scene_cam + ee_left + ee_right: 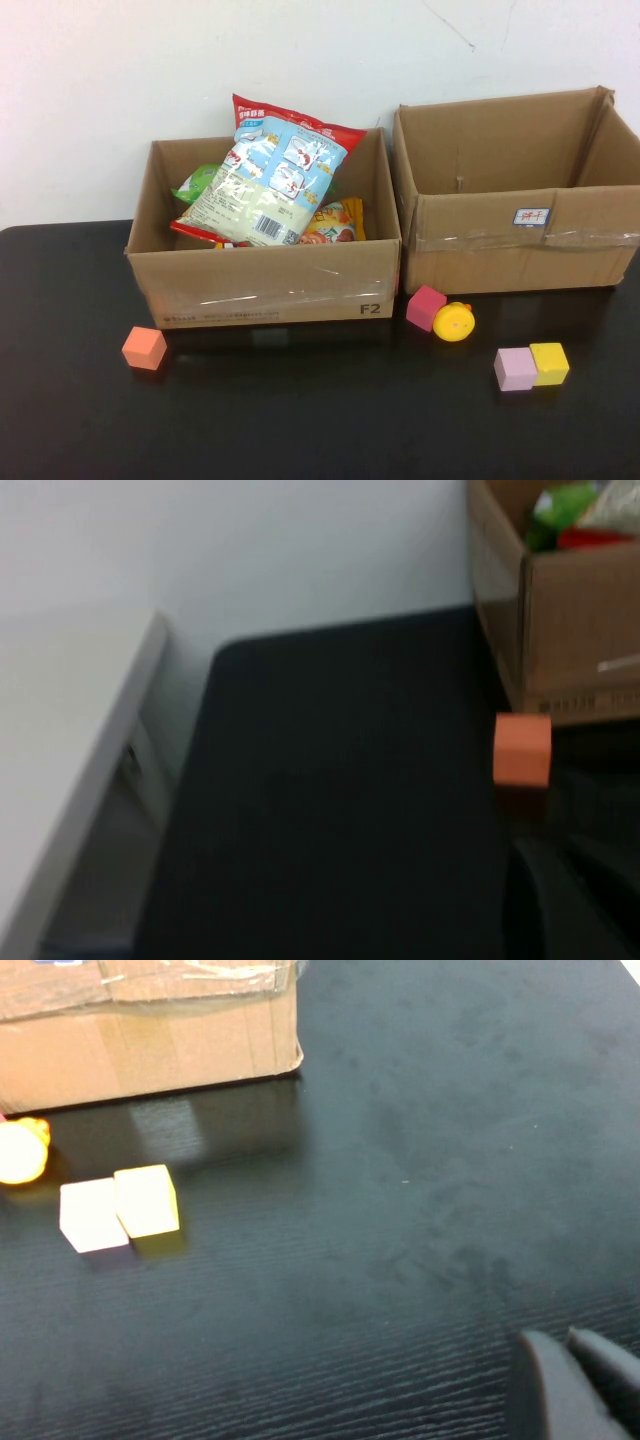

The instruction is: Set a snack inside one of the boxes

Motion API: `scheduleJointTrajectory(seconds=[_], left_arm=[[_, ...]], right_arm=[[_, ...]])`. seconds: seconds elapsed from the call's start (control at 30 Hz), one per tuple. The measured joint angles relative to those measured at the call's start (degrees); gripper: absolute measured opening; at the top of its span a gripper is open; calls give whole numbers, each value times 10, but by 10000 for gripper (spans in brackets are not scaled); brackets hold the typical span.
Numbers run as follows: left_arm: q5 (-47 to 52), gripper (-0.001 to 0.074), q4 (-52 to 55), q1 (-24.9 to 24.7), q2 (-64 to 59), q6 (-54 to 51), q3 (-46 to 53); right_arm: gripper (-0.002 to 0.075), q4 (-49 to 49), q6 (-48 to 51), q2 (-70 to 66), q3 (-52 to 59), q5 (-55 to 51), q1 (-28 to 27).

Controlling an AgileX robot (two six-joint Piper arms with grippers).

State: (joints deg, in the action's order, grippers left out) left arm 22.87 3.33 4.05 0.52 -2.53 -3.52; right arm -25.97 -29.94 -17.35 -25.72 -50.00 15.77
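Note:
The left cardboard box (270,290) holds snacks: a large blue and red bag (270,180) leaning on top, a green bag (200,183) and an orange bag (335,222). The right cardboard box (520,250) shows no snack inside. Neither arm shows in the high view. My left gripper (565,865) is shut and empty, well above the black table near the left box (570,630), where the green bag (565,505) shows. My right gripper (565,1338) is shut and empty over the table, away from the right box (150,1040).
Loose on the black table are an orange cube (144,348), a magenta cube (426,307), a yellow round toy (454,322), and a lilac cube (514,369) touching a yellow cube (549,363). A white wall stands behind the boxes.

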Motion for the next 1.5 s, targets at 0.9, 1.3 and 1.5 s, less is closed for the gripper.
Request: scheduleJointTrajectory(seconds=[0.9, 1.3, 1.5], left_arm=[[-16, -1, -11, -62, 1, 95, 42], [-16, -1, -6, -86, 1, 131, 42], [-19, -1, -5, -86, 1, 124, 42]], right_arm=[[29, 0, 0, 0, 0, 0, 0], [28, 0, 0, 0, 0, 0, 0], [29, 0, 0, 0, 0, 0, 0]])
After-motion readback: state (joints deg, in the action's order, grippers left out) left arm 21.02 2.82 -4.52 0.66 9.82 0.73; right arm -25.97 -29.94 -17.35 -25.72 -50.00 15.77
